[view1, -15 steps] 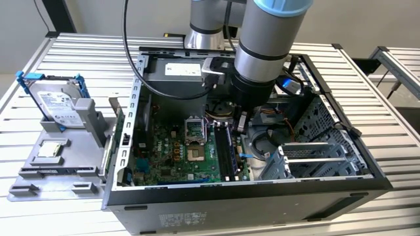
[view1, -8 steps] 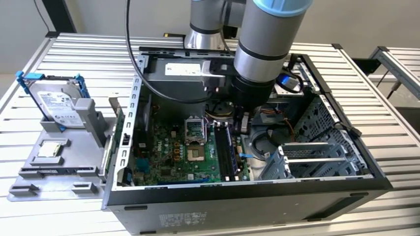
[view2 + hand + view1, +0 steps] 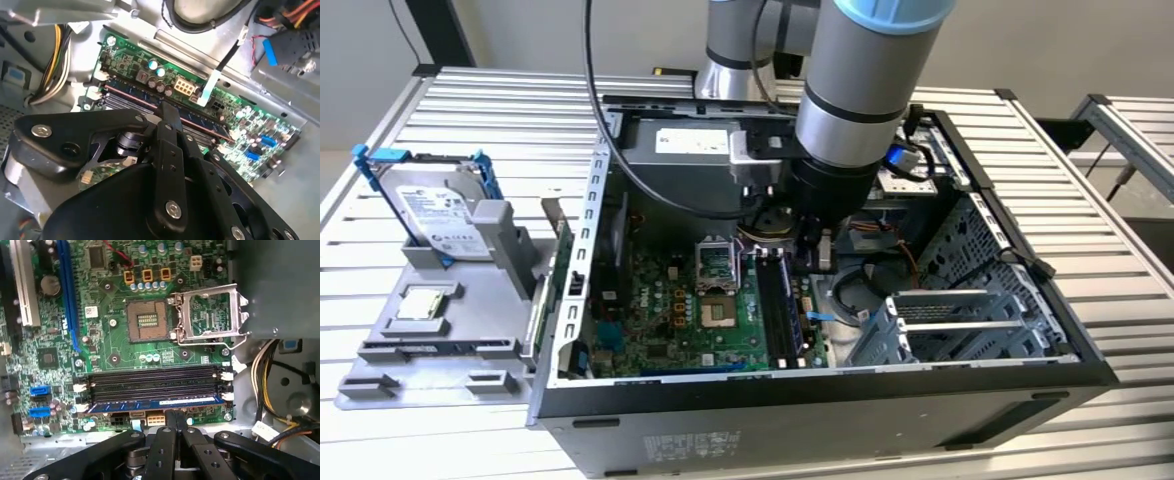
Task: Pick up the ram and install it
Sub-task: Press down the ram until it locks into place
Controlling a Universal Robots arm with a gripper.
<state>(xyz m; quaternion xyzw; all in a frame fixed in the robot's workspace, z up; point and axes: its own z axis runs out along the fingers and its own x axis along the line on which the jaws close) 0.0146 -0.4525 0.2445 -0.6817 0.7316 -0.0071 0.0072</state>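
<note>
- Black linkage bars of my gripper (image 3: pixel 175 422) sit closest to the lens in both wrist views, the two fingertips (image 3: pixel 170 416) pressed together with nothing pinched between them.
- Just beyond the tips lies the ram (image 3: pixel 157 403), a long blue-faced stick sitting in the memory slot nearest me, level along its length as far as I can judge.
- Its white end latches (image 3: pixel 227 396) flank the stick; I cannot tell whether they have snapped fully closed.
- Beside the ram, on the side away from me, run the remaining black memory slots (image 3: pixel 155 382), all bare.
- Past those slots from the ram is the CPU socket (image 3: pixel 146 320), its metal retention frame (image 3: pixel 209 315) swung open and lying to one side, which leaves the socket exposed.
- My closed tips hang over the ram's top edge rather than around it; I judge this posture suits pushing down on the stick, not carrying it.
- In the exterior view my arm (image 3: pixel 861 100) reaches straight down into the open computer case (image 3: pixel 827 400), so I come at the motherboard (image 3: pixel 680 320) from above.
- Well apart from the ram, outside the case on the exterior view's left, a hard drive (image 3: pixel 434 215) with blue rails stands in a grey fixture tray (image 3: pixel 440 350).
</note>
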